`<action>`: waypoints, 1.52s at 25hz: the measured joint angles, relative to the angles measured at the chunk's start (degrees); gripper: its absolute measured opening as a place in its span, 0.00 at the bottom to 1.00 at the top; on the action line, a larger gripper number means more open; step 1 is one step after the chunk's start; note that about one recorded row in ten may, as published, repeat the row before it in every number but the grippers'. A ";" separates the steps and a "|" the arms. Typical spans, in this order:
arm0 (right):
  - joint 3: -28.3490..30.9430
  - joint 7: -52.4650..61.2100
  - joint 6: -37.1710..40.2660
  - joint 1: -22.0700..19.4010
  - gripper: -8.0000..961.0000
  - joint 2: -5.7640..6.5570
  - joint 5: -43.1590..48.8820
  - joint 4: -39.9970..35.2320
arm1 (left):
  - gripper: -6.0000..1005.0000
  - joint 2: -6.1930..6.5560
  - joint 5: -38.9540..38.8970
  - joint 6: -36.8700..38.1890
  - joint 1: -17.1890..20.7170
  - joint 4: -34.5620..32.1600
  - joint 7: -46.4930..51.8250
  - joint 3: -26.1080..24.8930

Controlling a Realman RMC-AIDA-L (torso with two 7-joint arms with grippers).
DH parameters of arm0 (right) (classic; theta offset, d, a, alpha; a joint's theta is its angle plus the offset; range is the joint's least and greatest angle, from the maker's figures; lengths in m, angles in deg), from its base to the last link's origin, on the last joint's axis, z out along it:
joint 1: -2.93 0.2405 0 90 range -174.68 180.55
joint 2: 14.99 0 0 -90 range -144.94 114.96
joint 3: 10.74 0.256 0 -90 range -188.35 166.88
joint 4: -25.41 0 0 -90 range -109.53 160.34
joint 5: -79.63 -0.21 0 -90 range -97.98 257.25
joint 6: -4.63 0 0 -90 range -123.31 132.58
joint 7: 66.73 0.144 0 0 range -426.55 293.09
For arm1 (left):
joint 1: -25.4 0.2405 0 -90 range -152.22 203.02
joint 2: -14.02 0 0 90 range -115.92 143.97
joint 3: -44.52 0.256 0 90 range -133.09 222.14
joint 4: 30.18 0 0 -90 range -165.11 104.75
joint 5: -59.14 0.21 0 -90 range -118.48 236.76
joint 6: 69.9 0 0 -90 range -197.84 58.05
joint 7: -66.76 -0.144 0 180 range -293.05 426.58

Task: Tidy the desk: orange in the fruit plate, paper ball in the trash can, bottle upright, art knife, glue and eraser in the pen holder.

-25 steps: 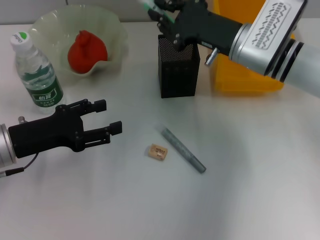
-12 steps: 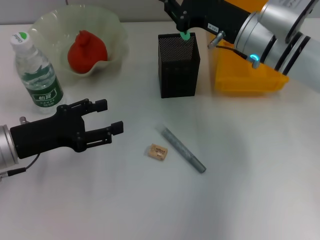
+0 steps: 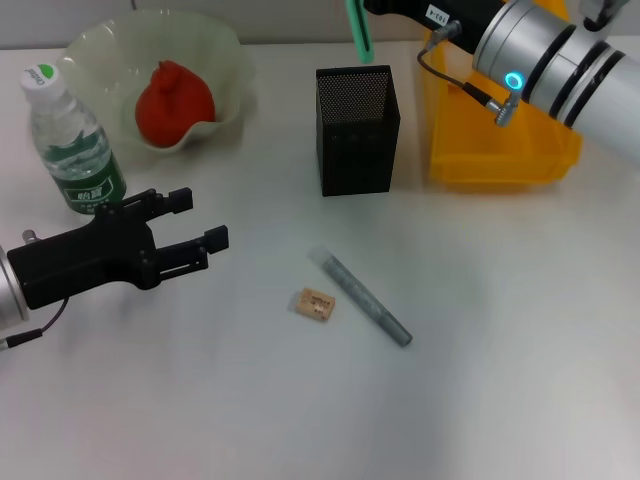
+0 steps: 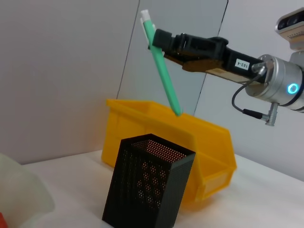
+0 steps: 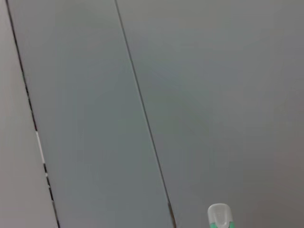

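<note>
My right gripper point(image 4: 164, 42) is shut on a green art knife point(image 3: 358, 35) and holds it tilted, tip down, above the back rim of the black mesh pen holder point(image 3: 357, 130). The knife point(image 4: 164, 71) and the holder point(image 4: 147, 185) also show in the left wrist view. My left gripper point(image 3: 200, 220) is open and empty at the left, just in front of the upright bottle point(image 3: 75, 145). The orange point(image 3: 173, 103) lies in the fruit plate point(image 3: 230, 50). The eraser point(image 3: 316, 303) and the grey glue stick point(image 3: 366, 299) lie on the table. The paper ball is out of view.
A yellow bin point(image 3: 500, 150) stands right of the pen holder, under my right arm. The eraser and the glue stick lie side by side at mid table, in front of the holder.
My right arm has drawn back toward the top right, and the green knife now hangs higher over the holder. My left gripper has moved a little left.
</note>
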 joint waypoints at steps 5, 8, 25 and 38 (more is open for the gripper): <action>-0.64 -0.54 -1.65 0.55 0.28 0.00 0.17 0.17 | 0.80 0.17 0.36 -0.07 0.54 -0.02 -1.08 0.11; -0.88 -0.91 -1.86 0.58 0.28 0.00 0.18 0.10 | 0.80 0.46 0.51 -0.42 1.40 -0.03 -2.75 0.37; -4.92 -9.73 -1.84 0.31 0.29 0.00 0.34 0.37 | 0.80 -0.05 2.99 -2.88 1.29 0.00 -4.48 0.74; -5.24 -11.47 -3.07 -0.05 0.30 0.00 0.33 -0.05 | 0.80 -0.16 2.95 -2.42 1.76 -0.01 -3.73 0.74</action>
